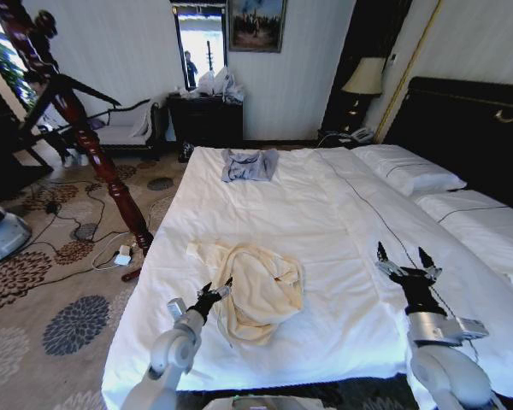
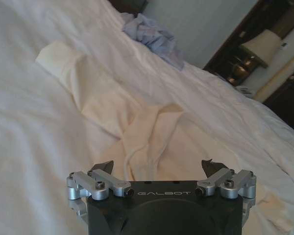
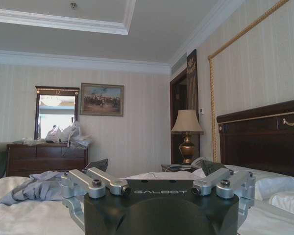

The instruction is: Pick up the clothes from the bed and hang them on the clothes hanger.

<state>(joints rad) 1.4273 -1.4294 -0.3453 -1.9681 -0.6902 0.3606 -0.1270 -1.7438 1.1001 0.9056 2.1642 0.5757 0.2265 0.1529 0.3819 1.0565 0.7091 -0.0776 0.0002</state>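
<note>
White bed (image 1: 342, 256), cream clothes (image 1: 256, 289) – left gripper (image 1: 215, 292) beside

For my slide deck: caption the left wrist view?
Open left gripper poised over the cream clothes on the white bed.

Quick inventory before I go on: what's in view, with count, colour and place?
Cream long-sleeved garment: one, crumpled on the bed's near part.
Grey-blue crumpled garment: one, at the bed's far edge.
White-sheeted bed: one, centre.
White pillows: two, by the dark headboard.
Red-brown turned-wood coat stand: one, left of the bed.
Left gripper: open, at the cream garment's edge.
Right gripper: open, above the sheet.
</note>
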